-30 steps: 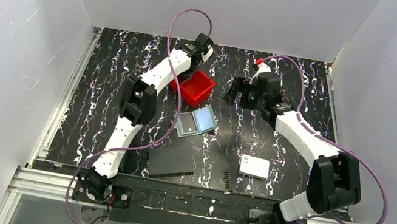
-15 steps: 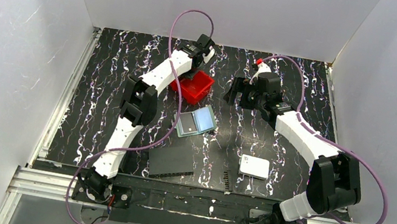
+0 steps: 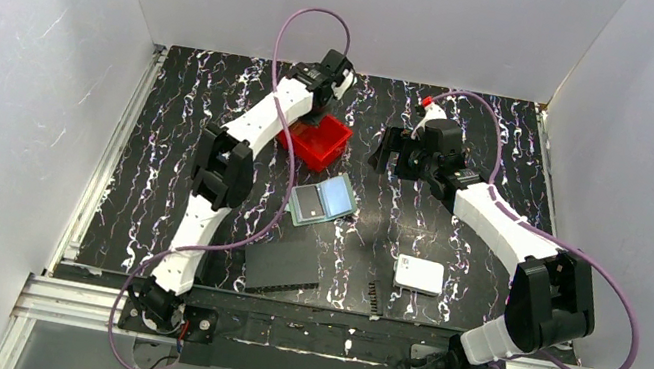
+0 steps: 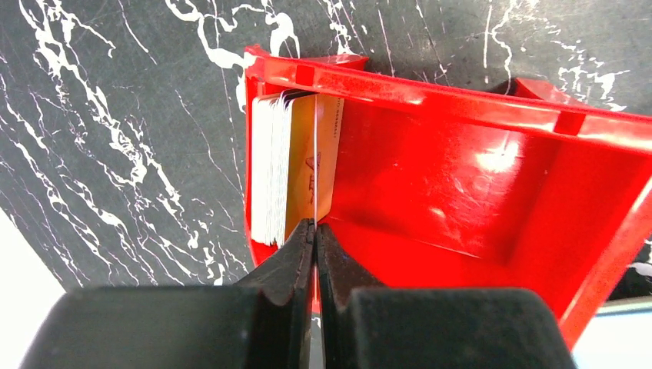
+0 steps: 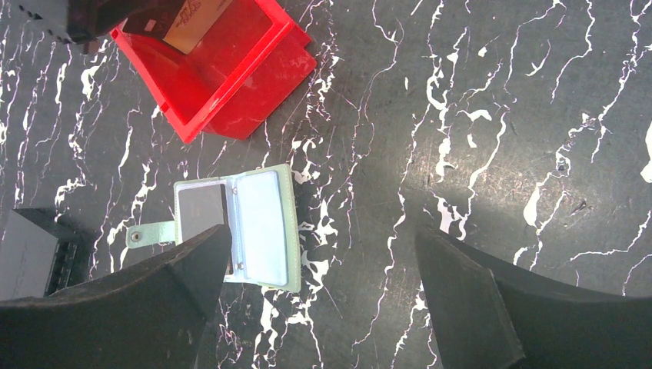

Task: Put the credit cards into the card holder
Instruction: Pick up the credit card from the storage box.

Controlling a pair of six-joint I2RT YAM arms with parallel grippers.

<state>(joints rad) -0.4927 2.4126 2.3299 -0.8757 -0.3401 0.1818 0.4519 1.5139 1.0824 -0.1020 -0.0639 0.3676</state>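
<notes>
Left hand (image 4: 315, 231), looser before, now tight on one credit card (image 4: 316, 154) in red bin (image 4: 461, 177); right hand (image 5: 323, 234) wide.

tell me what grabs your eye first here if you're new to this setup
The bright red bin at the far middle of the black marbled table stands out, with a stack of cards on edge against its wall and the left gripper shut on one card. Nearer the arms, the green wallet lies open, and the right gripper hangs open above the table near it.
</notes>
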